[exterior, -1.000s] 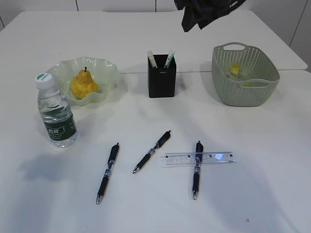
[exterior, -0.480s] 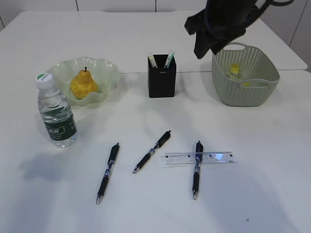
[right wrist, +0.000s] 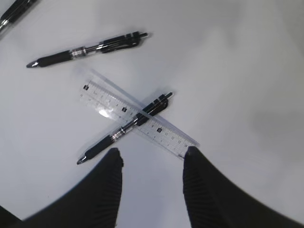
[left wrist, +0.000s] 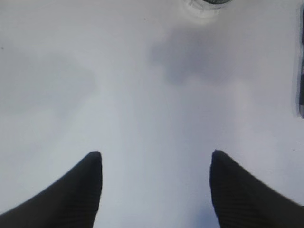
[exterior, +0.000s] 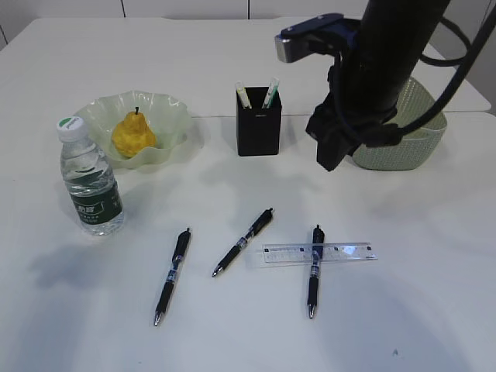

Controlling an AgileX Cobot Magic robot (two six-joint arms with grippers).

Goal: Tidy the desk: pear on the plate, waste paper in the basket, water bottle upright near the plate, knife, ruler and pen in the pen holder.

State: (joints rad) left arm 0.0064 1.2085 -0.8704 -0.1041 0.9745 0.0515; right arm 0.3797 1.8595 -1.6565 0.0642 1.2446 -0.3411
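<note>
Clear ruler (exterior: 318, 253) seen flat on table (exterior: 434, 256), laid across right pen (exterior: 313, 270), touching it. Middle pen (exterior: 242, 242) and left pen (exterior: 171, 275) lie apart, left of ruler. Pear (exterior: 133, 135) seated on plate (exterior: 167, 116); bottle (exterior: 89, 179) upright near plate. Holder (exterior: 258, 121) stands behind pens; basket (exterior: 418, 132) partly hidden by right arm. Right gripper (right wrist: 151, 164) held above ruler, jaws parted, nothing gripped. Left gripper (left wrist: 156, 161) spread wide over bare table, nothing gripped.

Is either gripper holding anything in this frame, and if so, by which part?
Nothing is held. The left gripper is open over bare table, and the right gripper is open above the ruler and the pen crossing it, touching neither.
</note>
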